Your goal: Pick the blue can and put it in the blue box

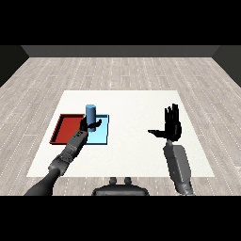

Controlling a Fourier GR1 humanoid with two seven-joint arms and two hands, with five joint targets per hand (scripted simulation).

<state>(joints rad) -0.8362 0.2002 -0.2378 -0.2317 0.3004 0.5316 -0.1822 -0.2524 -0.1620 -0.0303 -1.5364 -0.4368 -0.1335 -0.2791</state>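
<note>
Left hand (pixel 88 124) curled round the lower part of the blue can (pixel 90 113), which stands upright over the light blue tray (pixel 102 134), beside the red tray (pixel 64 128). Right hand (pixel 172 124) well apart over the white table (pixel 136 103), fingers straight and spread, holding nothing. No readable writing on can.

Left hand (pixel 89 125) reached forward, fingers curled. Right hand (pixel 172 126) raised upright, fingers straight, thumb out sideways.
</note>
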